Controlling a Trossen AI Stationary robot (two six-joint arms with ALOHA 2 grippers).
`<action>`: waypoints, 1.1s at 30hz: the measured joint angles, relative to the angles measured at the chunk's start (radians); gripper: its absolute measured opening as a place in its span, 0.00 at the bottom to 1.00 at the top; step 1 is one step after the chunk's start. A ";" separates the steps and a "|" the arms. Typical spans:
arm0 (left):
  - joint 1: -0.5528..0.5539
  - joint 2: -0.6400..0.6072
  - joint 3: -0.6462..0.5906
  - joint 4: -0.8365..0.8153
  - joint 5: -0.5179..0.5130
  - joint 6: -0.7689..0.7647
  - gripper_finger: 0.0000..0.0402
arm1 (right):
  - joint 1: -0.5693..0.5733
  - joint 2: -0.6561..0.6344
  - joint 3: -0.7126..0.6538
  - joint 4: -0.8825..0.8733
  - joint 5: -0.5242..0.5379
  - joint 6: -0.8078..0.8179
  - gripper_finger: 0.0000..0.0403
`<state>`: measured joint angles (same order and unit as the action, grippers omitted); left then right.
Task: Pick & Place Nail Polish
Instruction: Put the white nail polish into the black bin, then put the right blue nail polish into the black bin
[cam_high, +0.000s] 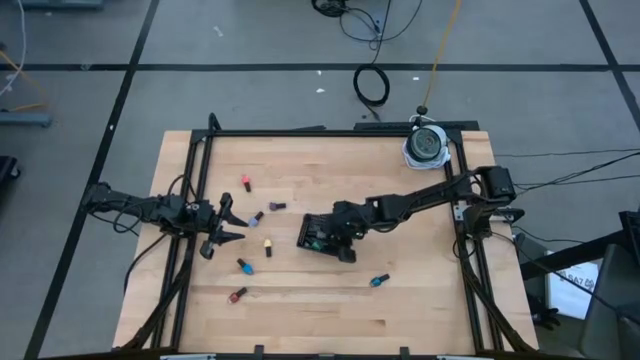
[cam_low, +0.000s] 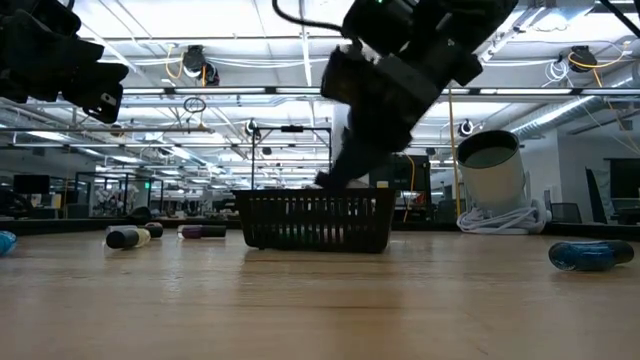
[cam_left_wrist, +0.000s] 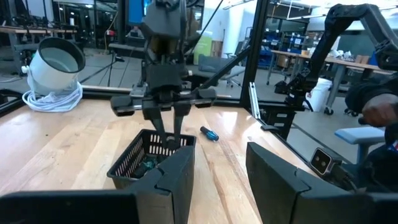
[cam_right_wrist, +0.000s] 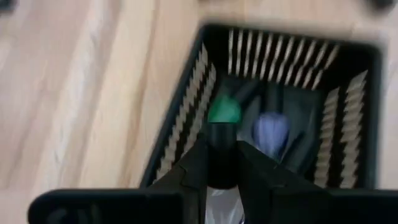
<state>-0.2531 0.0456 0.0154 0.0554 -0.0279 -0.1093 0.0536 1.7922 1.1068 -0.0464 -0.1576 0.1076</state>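
A small black mesh tray (cam_high: 322, 235) (cam_low: 315, 220) stands in the middle of the wooden table. A green nail polish (cam_right_wrist: 224, 111) and a lavender one (cam_right_wrist: 270, 127) show inside it. My right gripper (cam_high: 336, 238) (cam_right_wrist: 222, 163) hangs over the tray, slanting down into it, shut on a small nail polish bottle. Several more bottles lie on their sides on the table left of the tray (cam_high: 256, 217) (cam_high: 243, 266). A teal one (cam_high: 379, 281) (cam_low: 590, 255) lies near the front right. My left gripper (cam_high: 228, 222) waits open at the table's left edge. My right gripper pinches a small bottle by its dark part (cam_right_wrist: 221, 149) between the two fingers, and a pale part (cam_right_wrist: 221, 202) reaches farther back between them. The fingers slant down from the table's right side. The bottle is lifted clear, over the tray's inside.
A white round canister (cam_high: 428, 145) (cam_low: 490, 180) with a coiled cord stands at the back right corner. Black frame rails (cam_high: 195, 180) run along the table's edges. A person's hand (cam_left_wrist: 379, 112) shows beyond the table in the left wrist view.
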 joint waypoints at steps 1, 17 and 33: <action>0.000 0.000 0.000 0.000 0.000 0.000 0.36 | 0.000 -0.001 -0.002 -0.029 0.000 0.003 0.12; 0.000 0.000 0.000 0.000 0.000 0.000 0.36 | -0.050 -0.003 -0.003 -0.255 0.020 -0.092 0.12; 0.000 0.000 0.000 0.000 0.000 0.000 0.36 | -0.046 -0.027 -0.004 -0.257 0.000 -0.108 0.58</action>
<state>-0.2531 0.0454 0.0154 0.0555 -0.0280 -0.1093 0.0080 1.7656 1.1030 -0.3038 -0.1578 -0.0005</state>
